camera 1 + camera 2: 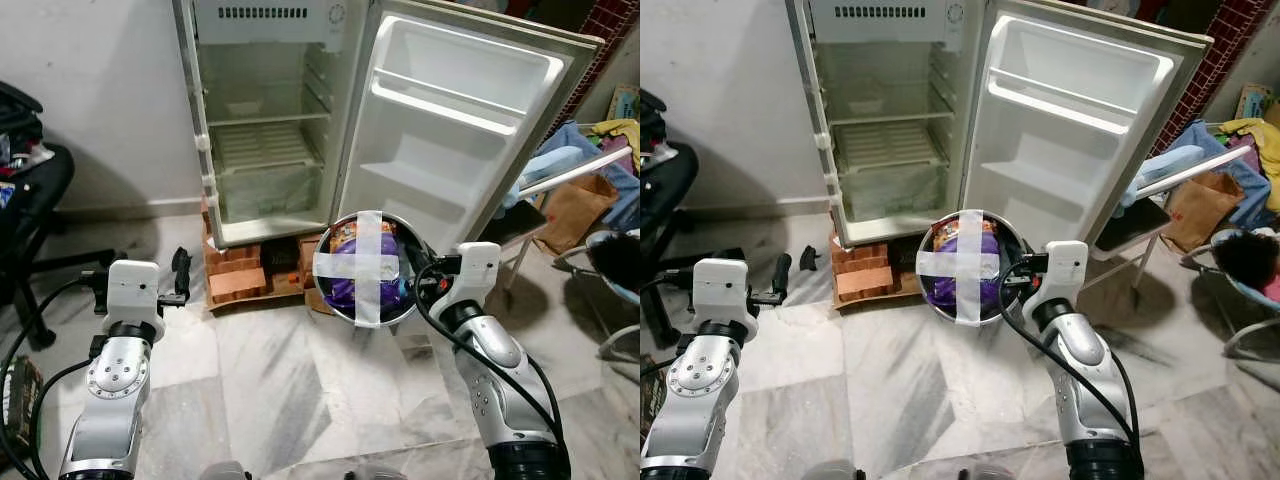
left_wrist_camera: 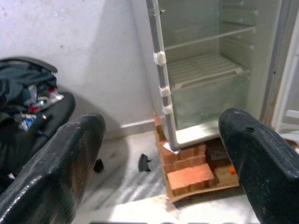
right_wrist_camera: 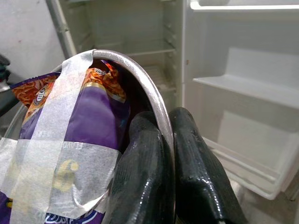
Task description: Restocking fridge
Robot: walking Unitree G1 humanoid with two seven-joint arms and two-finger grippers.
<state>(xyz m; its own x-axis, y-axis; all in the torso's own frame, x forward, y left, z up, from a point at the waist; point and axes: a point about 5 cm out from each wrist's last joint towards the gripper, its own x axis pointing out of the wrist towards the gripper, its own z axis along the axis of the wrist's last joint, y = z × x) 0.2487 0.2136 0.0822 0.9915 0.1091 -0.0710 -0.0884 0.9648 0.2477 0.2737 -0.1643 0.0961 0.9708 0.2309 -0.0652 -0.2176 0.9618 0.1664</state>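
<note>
Left eye view: fridge (image 1: 265,120), door (image 1: 455,110) swung wide to the robot's right, shelves bare, cabinet raised on bricks (image 1: 240,280). Right pincer (image 1: 418,278) grips the rim of a steel bowl (image 1: 366,268), held in the air in front of the fridge's lower edge; two strips of tape (image 1: 368,262) cross over the bowl's mouth, with a purple and orange snack packet (image 1: 350,280) beneath. Left pincer (image 1: 180,272) is raised above the marble floor (image 1: 300,390), left of the bricks. Black chair (image 1: 30,200) at far left.

Right eye view: same scene; a brown paper bag (image 1: 1195,208) and heaped clothes lie beyond the door.

Left wrist view: both black fingers (image 2: 70,168) spread wide apart, nothing between them; beyond them the fridge's wire shelf (image 2: 205,70) and a small black fragment (image 2: 144,163) on the floor.

Right wrist view: fingers (image 3: 145,177) pinched on the bowl rim, one inside, one outside; packet lettering is visible but unreadable; empty door shelves (image 3: 247,88) behind.
</note>
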